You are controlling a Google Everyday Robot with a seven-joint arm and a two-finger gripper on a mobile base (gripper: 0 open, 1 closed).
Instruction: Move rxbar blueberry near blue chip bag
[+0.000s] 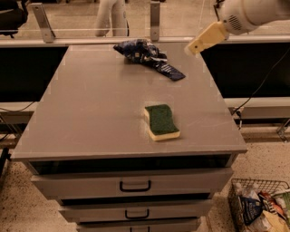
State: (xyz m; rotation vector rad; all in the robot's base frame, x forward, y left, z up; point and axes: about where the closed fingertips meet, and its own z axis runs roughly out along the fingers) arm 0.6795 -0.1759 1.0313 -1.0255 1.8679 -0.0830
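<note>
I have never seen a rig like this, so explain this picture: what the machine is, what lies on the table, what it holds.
The white arm at top right belongs to a mobile robot; its cream gripper hangs above the table's far right corner. One camera looks down on the grey table from its drawer side. On it lie a blue chip bag, a navy bar right beside it, and a green sponge. The gripper carries nothing that shows.

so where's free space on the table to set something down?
Whole left half of the table, left of the sponge, is bare; also the strip between sponge and bar. Crowded at back centre: chip bag and bar together, pincer hovering by the back-right corner.
</note>
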